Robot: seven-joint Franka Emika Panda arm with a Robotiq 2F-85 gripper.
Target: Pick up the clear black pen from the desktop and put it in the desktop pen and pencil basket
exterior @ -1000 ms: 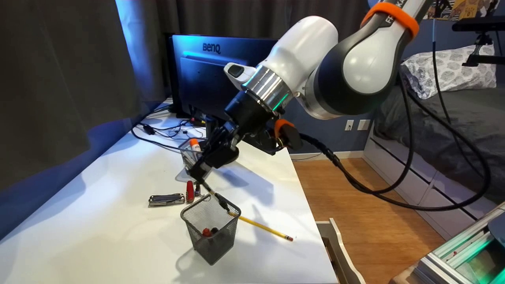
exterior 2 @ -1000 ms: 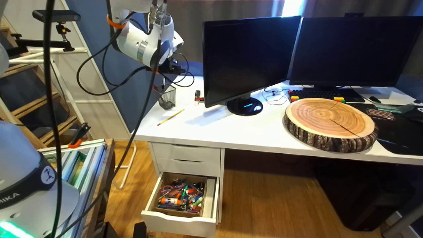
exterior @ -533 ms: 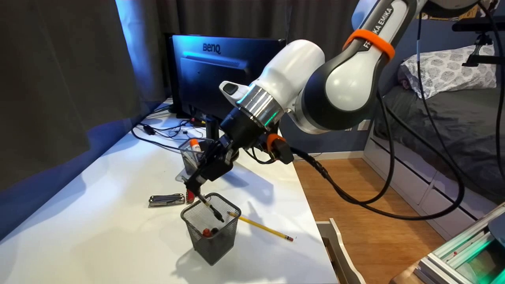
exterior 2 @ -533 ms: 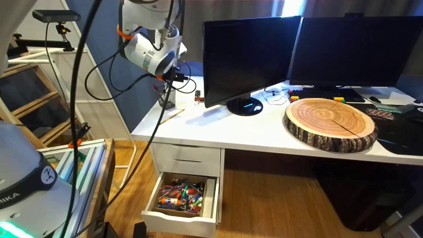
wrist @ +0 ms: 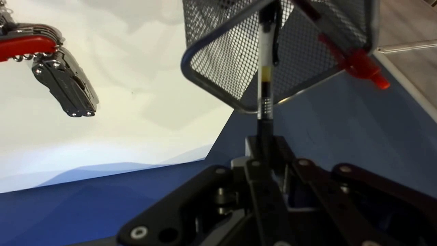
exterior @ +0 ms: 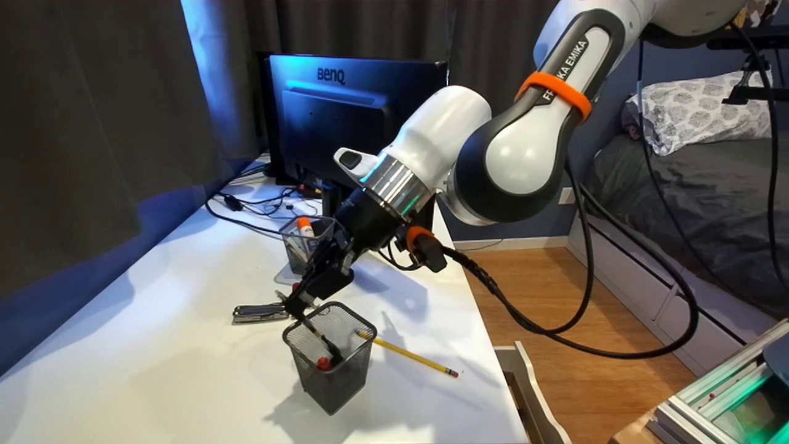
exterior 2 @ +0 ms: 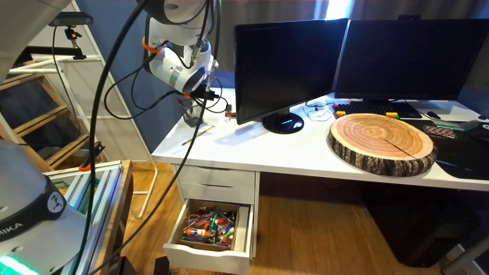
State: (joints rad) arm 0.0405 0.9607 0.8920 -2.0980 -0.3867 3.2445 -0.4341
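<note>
I judge this the placing step: my claw (wrist: pixel 265 147) pinches the pen (wrist: pixel 265 73) by one end, its free end angled down inside the basket (exterior: pixel 338 387) near the short edge of the worktop (exterior: pixel 172 376). Next I should lower a little, then spread to drop it.

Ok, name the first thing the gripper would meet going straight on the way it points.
Probably the wire-mesh pen cup: the gripper, leading with the clear black pen, aims at its opening. Depth leaves unclear which part would touch first.
</note>
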